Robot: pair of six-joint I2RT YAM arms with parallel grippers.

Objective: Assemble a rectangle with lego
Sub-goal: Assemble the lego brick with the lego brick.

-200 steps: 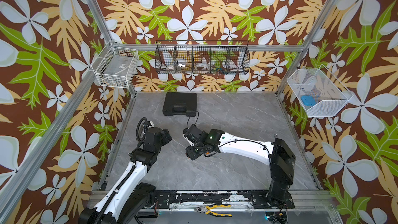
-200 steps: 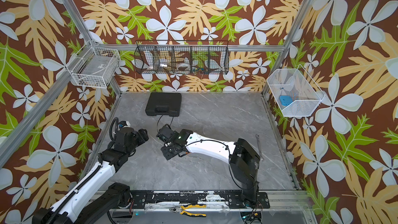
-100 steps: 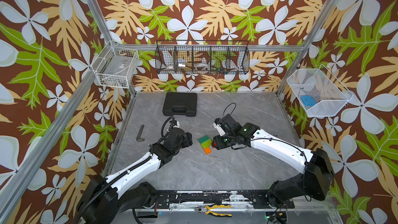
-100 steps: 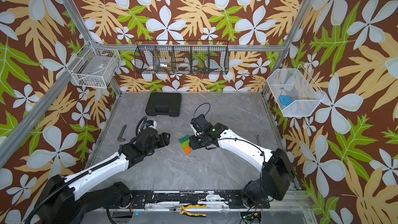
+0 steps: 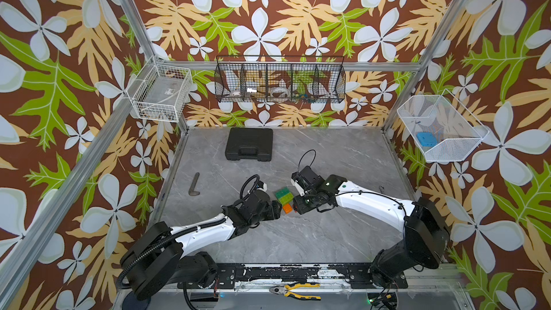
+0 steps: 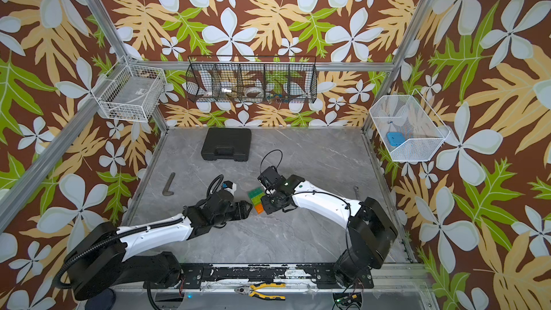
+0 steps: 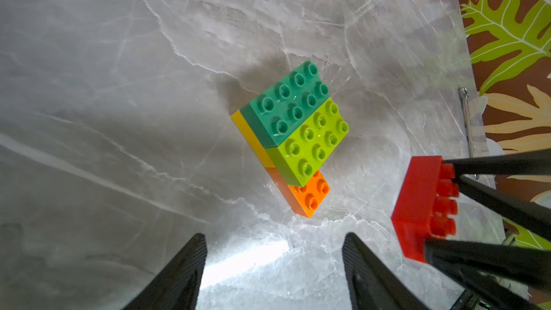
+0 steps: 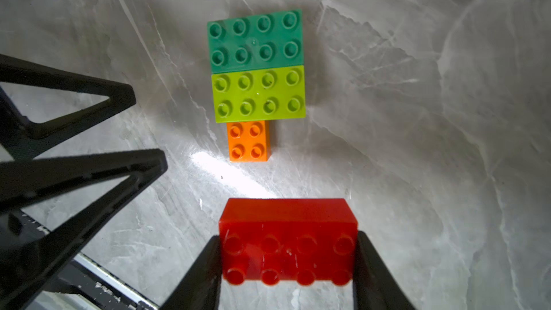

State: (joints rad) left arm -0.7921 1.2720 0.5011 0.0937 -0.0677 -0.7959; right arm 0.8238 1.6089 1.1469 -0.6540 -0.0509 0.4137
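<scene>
A joined lego block [image 5: 284,199] [image 6: 256,199] lies mid-table. Its dark green brick [image 8: 256,41] and lime green brick [image 8: 258,96] sit side by side on top. A yellow brick [image 7: 247,132] and an orange brick [image 8: 249,141] lie beneath, and the orange studs are bare. My right gripper [image 8: 288,251] [image 5: 298,204] is shut on a red brick [image 8: 287,240] [image 7: 423,207], held just off the block's orange end. My left gripper [image 7: 274,235] [image 5: 275,208] is open and empty, close to the block on its left.
A black case [image 5: 249,144] sits at the back. A bent metal tool [image 5: 193,184] lies at the left and a small metal hook [image 5: 382,188] at the right. Pliers [image 5: 295,290] rest on the front rail. Wire baskets hang on the walls.
A second ago my left arm was drawn back at the left and my right gripper reached across the middle. Now both grippers flank the block. My left gripper has moved in closer to the block in the last half second.
</scene>
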